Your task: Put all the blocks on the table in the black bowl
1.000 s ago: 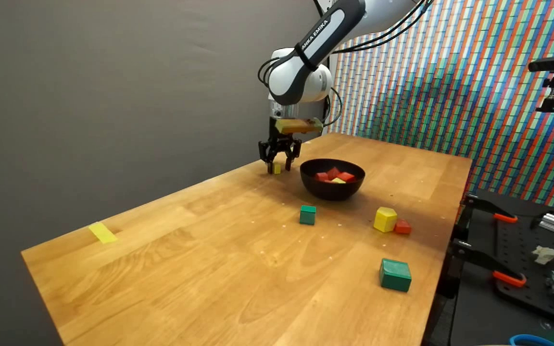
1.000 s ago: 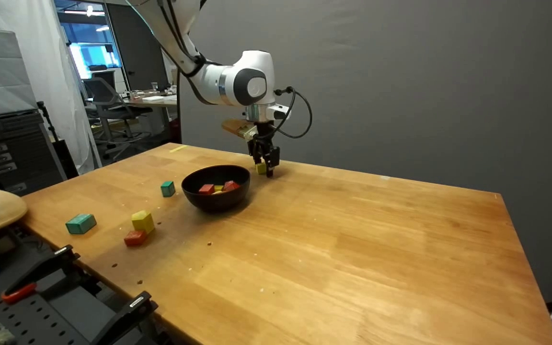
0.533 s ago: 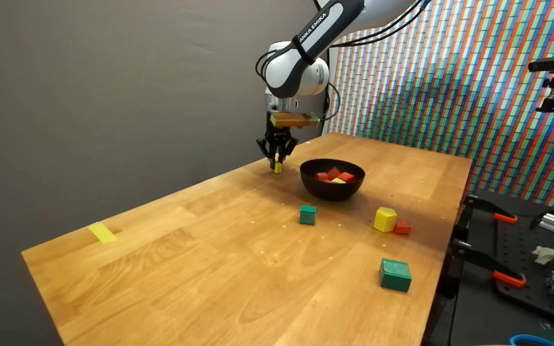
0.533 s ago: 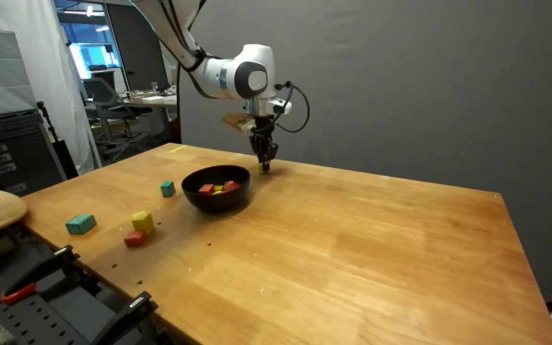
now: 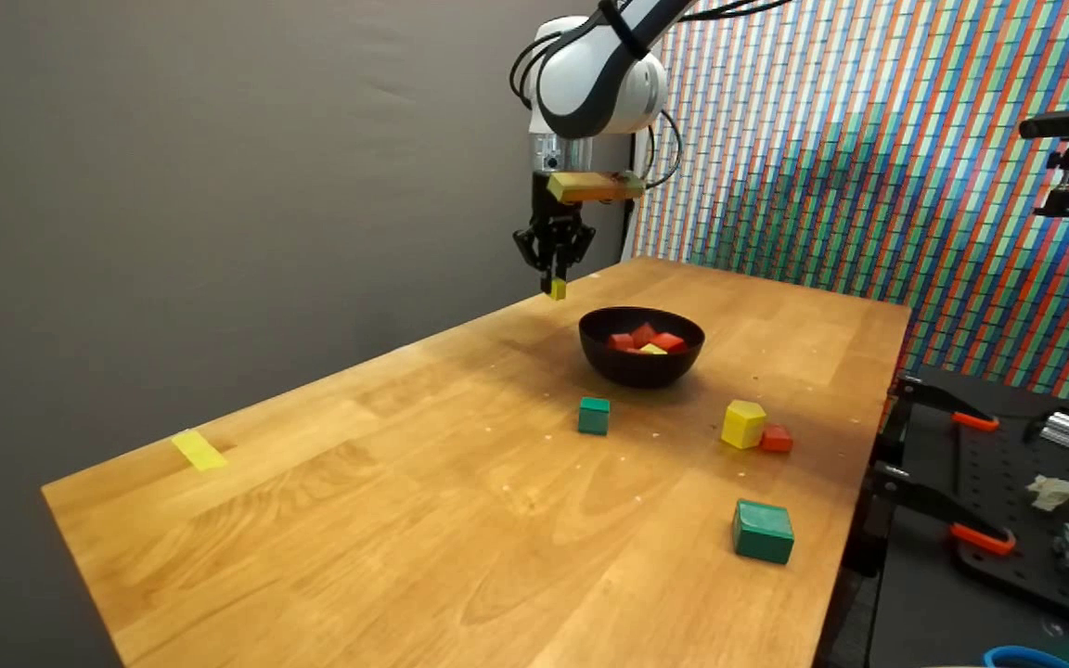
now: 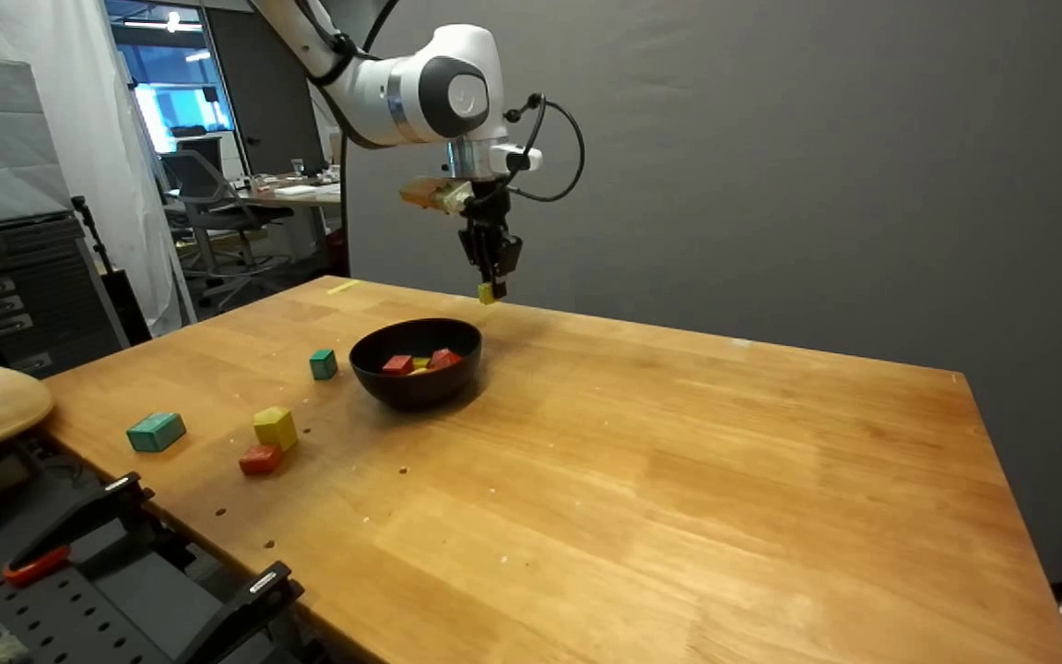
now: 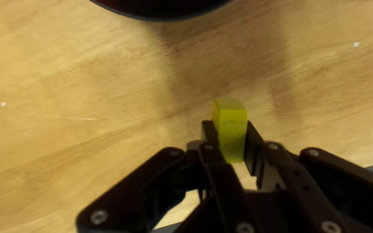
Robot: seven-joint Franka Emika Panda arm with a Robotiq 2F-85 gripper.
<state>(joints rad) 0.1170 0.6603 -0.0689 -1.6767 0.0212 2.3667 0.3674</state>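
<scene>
We have the gripper (image 5: 554, 280) clamped on a yellow block (image 7: 232, 131) above the table (image 5: 358, 557), black bowl (image 5: 643, 371) lower, to the right and nearer in an exterior view.

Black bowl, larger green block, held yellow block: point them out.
Black bowl (image 5: 643, 370): in an exterior view, on the outer wall below the rim.
Larger green block (image 5: 765, 543): in an exterior view, on the side face.
Held yellow block (image 7: 232, 134): wrist view, on the face toward the camera.

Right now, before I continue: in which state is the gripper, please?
Gripper: closed, holding a small yellow block above the wooden table.
</scene>
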